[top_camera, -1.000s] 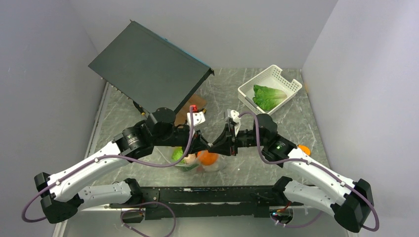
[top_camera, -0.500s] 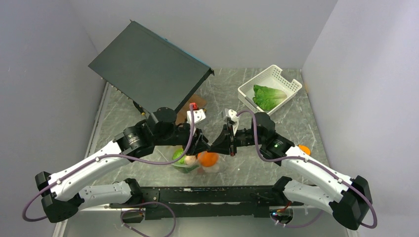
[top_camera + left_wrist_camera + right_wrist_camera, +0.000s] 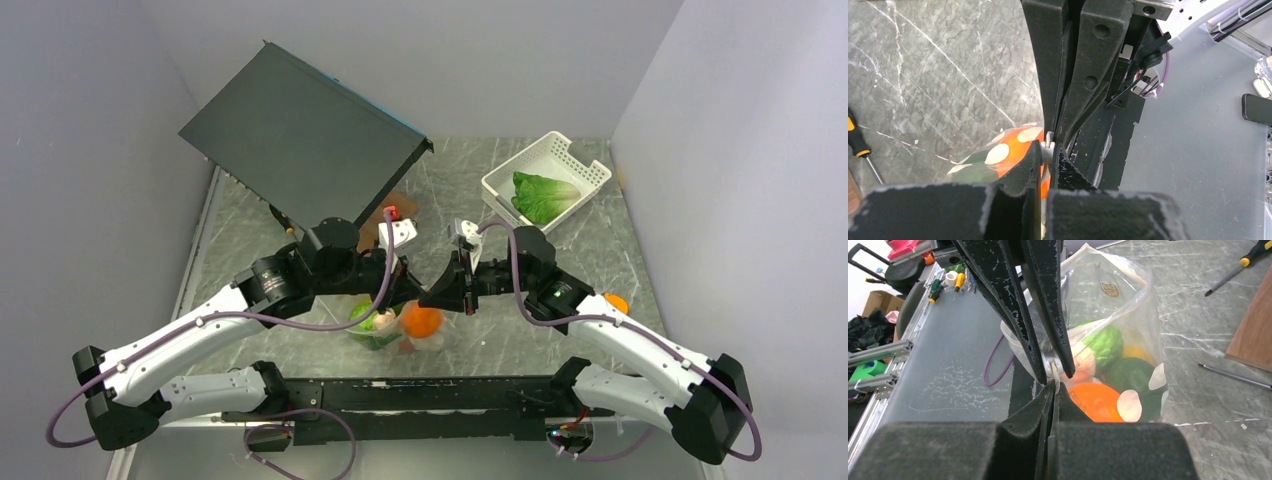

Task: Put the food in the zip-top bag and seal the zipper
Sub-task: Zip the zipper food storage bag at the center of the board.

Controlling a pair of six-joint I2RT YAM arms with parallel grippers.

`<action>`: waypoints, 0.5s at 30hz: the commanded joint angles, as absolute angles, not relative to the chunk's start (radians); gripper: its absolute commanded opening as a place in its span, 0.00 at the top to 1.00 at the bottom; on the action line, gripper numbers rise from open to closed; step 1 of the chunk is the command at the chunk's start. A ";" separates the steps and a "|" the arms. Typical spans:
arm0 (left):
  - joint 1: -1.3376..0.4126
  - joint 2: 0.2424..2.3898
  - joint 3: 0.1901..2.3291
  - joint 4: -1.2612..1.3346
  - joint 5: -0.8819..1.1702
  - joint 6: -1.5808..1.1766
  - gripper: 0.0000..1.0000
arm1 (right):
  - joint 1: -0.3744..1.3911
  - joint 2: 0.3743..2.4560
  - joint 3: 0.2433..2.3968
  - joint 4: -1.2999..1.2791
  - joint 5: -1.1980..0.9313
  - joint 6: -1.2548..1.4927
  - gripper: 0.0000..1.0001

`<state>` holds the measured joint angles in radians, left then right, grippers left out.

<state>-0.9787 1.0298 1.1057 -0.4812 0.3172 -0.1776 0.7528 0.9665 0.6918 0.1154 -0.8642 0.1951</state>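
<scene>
The zip-top bag (image 3: 392, 332) hangs between my two grippers, just above the table's near edge. It holds the food: a round orange (image 3: 421, 320), green pieces (image 3: 361, 314) and a pale piece. The right wrist view shows the bag (image 3: 1128, 300) with the orange (image 3: 1096, 401), light green (image 3: 1106, 342), dark green (image 3: 1130, 375) and peach-pale (image 3: 1083, 361) pieces. My left gripper (image 3: 415, 297) is shut on the white zipper (image 3: 1050, 143). My right gripper (image 3: 434, 297) faces it tip to tip, shut on the same edge (image 3: 1052, 367). A second orange (image 3: 617, 302) lies beside the right arm.
A white slotted basket (image 3: 570, 155) holding lettuce (image 3: 543, 196) stands at the back right. A large black panel (image 3: 300, 130) leans at the back left, above a wooden board (image 3: 1255, 335). Screwdrivers (image 3: 858, 140) (image 3: 1248, 262) lie on the marble table.
Both grippers and the bag have hardly moved, still joined tip to tip on the bag's mouth.
</scene>
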 commanded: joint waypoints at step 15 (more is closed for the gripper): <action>-0.976 1.035 1.130 -0.506 0.340 -0.151 1.00 | 0.752 1.025 0.741 0.304 -0.809 0.342 1.00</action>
